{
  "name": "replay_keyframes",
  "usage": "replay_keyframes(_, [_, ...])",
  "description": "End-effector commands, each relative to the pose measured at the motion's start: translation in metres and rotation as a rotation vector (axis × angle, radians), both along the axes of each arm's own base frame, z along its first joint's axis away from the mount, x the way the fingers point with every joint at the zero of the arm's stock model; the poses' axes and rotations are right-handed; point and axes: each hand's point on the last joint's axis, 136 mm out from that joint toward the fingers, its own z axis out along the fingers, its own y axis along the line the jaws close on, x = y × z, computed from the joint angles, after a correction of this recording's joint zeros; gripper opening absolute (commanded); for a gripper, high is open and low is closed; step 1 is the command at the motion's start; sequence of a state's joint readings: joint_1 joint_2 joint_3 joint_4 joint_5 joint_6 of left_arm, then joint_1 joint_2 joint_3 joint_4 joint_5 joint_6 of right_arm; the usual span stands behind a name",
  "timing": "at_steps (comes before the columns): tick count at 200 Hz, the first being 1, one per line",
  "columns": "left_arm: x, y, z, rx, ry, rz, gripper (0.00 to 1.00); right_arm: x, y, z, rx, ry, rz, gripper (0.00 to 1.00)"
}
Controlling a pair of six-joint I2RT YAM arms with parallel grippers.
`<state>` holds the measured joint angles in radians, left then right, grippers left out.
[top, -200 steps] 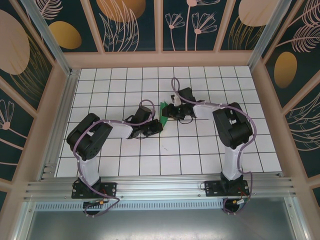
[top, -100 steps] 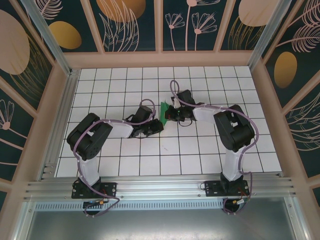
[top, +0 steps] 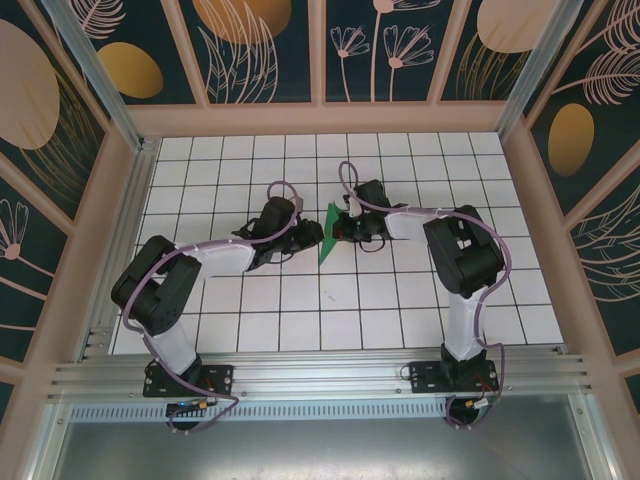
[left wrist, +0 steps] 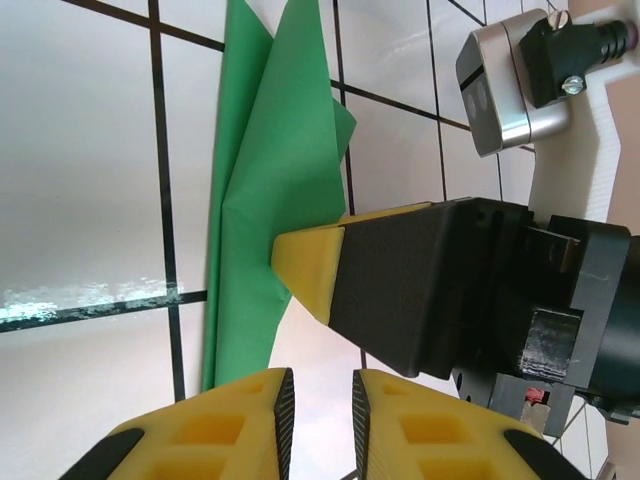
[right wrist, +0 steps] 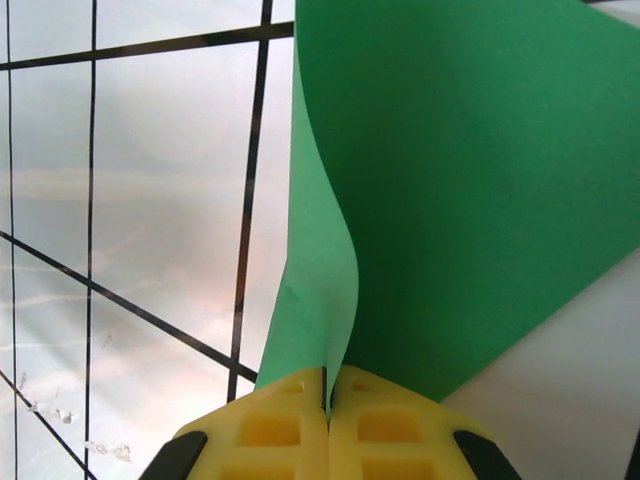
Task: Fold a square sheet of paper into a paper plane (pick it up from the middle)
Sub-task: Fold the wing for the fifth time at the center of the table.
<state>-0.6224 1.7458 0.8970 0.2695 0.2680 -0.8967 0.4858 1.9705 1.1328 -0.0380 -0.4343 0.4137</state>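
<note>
Top view: the green paper (top: 326,235) sits between the left hand (top: 303,238) and the right hand (top: 341,230). Left wrist: the left hand's fingers are slightly apart and empty, the paper just ahead. Right wrist: the right hand is clamped on the paper's fold.

Bright, even light from above. Overhead view sharp, with faint soft shadows on the white table (top: 400,300). Wrist views: hazy glare streaks on the glossy tiles, green paper (right wrist: 480,200) crisp with a shaded fold, close foreground slightly soft.
</note>
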Motion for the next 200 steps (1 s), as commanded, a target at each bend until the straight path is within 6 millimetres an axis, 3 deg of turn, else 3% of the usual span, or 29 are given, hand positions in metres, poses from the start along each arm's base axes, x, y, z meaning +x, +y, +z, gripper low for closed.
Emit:
replay_keyframes(1, [0.007, -0.006, -0.005, -0.005, 0.009, -0.002, 0.25, 0.008, -0.006, -0.005, -0.031, -0.008, 0.002, 0.00])
replay_keyframes(80, [0.006, -0.022, -0.029, -0.025, 0.058, -0.069, 0.18, 0.006, -0.012, -0.023, -0.057, 0.027, -0.003, 0.00])
replay_keyframes(85, [0.013, -0.028, -0.019, -0.043, 0.036, -0.075, 0.18, 0.006, -0.013, -0.024, -0.060, 0.032, -0.007, 0.00])
replay_keyframes(122, [0.018, -0.036, -0.023, -0.063, 0.039, -0.086, 0.15, 0.005, -0.017, -0.030, -0.059, 0.048, -0.018, 0.00])
replay_keyframes(200, [0.008, -0.036, -0.056, -0.011, 0.104, -0.109, 0.10, 0.008, -0.018, -0.028, -0.035, 0.058, -0.022, 0.00])
